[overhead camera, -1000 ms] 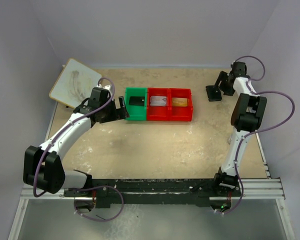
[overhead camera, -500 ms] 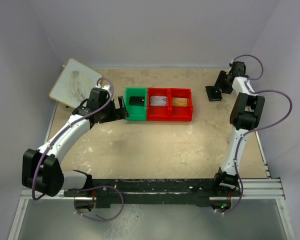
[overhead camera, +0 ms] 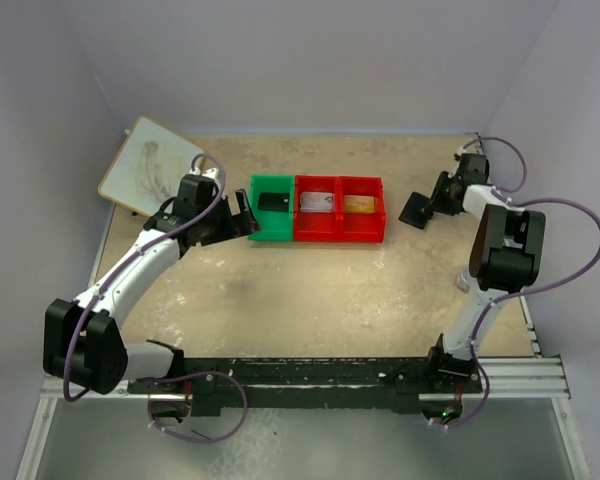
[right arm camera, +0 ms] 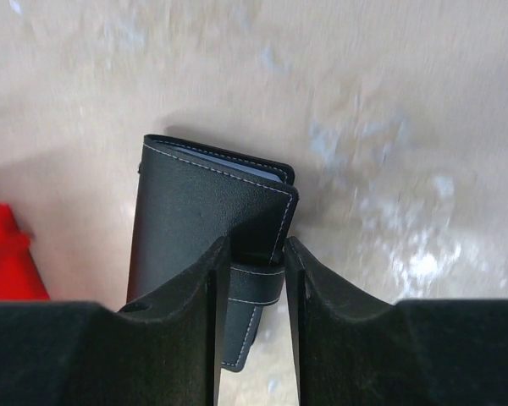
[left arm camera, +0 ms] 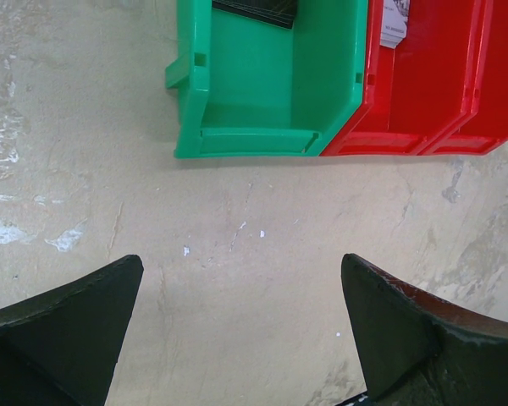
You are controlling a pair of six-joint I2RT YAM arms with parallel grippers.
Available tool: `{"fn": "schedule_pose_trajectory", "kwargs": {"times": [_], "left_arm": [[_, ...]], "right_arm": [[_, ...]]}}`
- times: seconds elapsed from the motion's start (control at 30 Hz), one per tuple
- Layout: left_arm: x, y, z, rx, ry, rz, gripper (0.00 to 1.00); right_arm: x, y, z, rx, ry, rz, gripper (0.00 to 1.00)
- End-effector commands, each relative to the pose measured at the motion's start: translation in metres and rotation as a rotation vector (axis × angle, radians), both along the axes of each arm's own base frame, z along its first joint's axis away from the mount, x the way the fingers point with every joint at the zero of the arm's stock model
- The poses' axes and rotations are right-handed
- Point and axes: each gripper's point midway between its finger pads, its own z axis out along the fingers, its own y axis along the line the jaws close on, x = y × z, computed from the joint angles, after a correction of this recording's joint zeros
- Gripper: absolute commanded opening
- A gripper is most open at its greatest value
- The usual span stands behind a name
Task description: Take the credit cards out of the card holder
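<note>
The card holder [overhead camera: 416, 208] is black and folded shut, at the back right of the table. My right gripper [overhead camera: 433, 198] is shut on its strap edge, and the holder sits tilted in it. In the right wrist view the holder [right arm camera: 203, 211] shows white stitching, with my gripper [right arm camera: 252, 254] clamped on the tab side. A black card [overhead camera: 272, 201] lies in the green bin [overhead camera: 258, 232]; it also shows in the left wrist view [left arm camera: 258, 8]. My left gripper [overhead camera: 245, 215] is open and empty just left of the green bin, over bare table [left arm camera: 241, 296].
Two red bins [overhead camera: 340, 235] join the green one; the middle bin holds a pale card [overhead camera: 317, 203], the right one a gold card [overhead camera: 358, 204]. A tan board [overhead camera: 150, 165] lies at the back left corner. Purple walls close in the back and sides.
My right gripper has swung with the card holder, which now sits tilted and slightly nearer and to the left. My left gripper has barely moved.
</note>
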Motion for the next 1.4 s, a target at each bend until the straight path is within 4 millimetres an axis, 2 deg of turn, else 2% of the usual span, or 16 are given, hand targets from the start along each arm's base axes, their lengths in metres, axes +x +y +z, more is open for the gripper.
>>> {"fn": "schedule_pose_trajectory", "kwargs": {"times": [0.0,0.2,0.3,0.37,0.47,0.57,0.7,0.8,0.9,0.97,1.07,1.13,1.23,1.37], "left_arm": [[0.012,-0.012,0.027,-0.076,-0.086,-0.001,0.98],[0.012,-0.011,0.024,-0.067,-0.076,-0.006,0.98],[0.012,-0.011,0.023,-0.067,-0.077,-0.004,0.98],[0.013,-0.012,0.022,-0.070,-0.078,-0.006,0.98],[0.014,-0.013,0.024,-0.070,-0.079,-0.015,0.98],[0.015,-0.014,0.028,-0.070,-0.085,-0.014,0.98],[0.014,-0.012,0.034,-0.069,-0.098,-0.007,0.98],[0.013,-0.008,0.039,-0.064,-0.112,0.008,0.98],[0.011,-0.005,0.041,-0.058,-0.118,0.020,0.98],[0.009,-0.005,0.041,-0.057,-0.114,0.018,0.98],[0.009,-0.004,0.040,-0.053,-0.110,0.018,0.98],[0.010,-0.005,0.039,-0.055,-0.108,0.015,0.98],[0.012,-0.009,0.037,-0.064,-0.103,0.003,0.98],[0.013,-0.011,0.036,-0.067,-0.099,-0.006,0.98]], "right_arm": [[-0.023,0.022,0.011,0.006,-0.032,0.045,0.34],[-0.070,0.032,0.011,-0.008,-0.003,0.019,0.37],[-0.082,0.028,0.020,-0.031,-0.012,-0.011,0.41],[-0.080,0.025,0.030,-0.048,-0.026,-0.021,0.46],[-0.065,0.024,0.046,-0.047,-0.046,-0.008,0.52],[-0.051,0.031,0.045,-0.002,-0.041,0.011,0.56],[-0.052,0.039,0.025,0.010,0.006,0.001,0.61],[-0.066,0.052,-0.004,-0.003,0.086,0.047,0.62],[-0.083,0.053,-0.025,-0.075,0.163,0.038,0.59],[-0.093,0.049,-0.027,-0.113,0.181,0.004,0.55],[-0.106,0.051,-0.017,-0.131,0.164,-0.020,0.52],[-0.118,0.057,-0.016,-0.146,0.182,-0.011,0.50],[-0.142,0.073,-0.026,-0.132,0.239,0.026,0.48],[-0.173,0.092,-0.034,-0.105,0.294,0.025,0.49]]}}
